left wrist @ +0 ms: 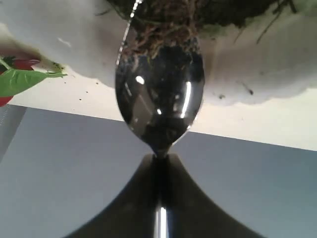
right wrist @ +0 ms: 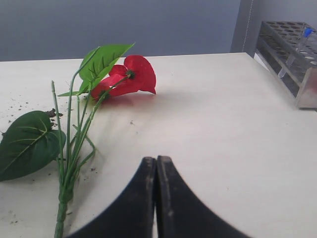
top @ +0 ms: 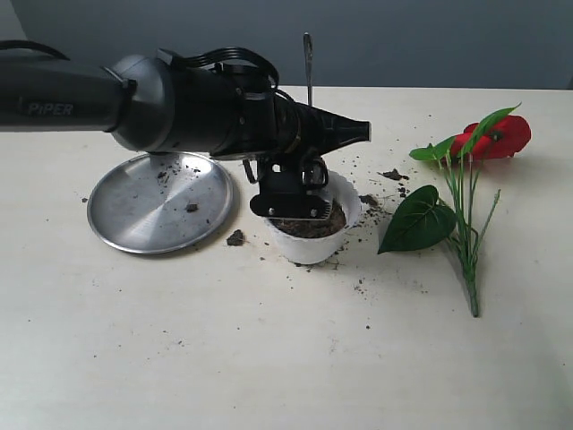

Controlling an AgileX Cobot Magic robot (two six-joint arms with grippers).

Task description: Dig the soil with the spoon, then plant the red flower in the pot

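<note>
1. Flower [top: 498,136]: glossy red bloom, green leaves and stems
2. Pot [top: 313,244]: white, holding dark brown soil [top: 313,224]
3. Plate [top: 143,215]: silver
4. Table [top: 269,358]: pale cream
5. Spoon [left wrist: 158,99]: shiny silver

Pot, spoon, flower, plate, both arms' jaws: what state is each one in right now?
Pot: upright on the table, soil inside.
Spoon: clamped in the left gripper, bowl at the pot's soil.
Flower: lying flat on the table, not planted.
Plate: flat beside the pot, only a few soil crumbs.
Right gripper: jaws shut, holding nothing.
</note>
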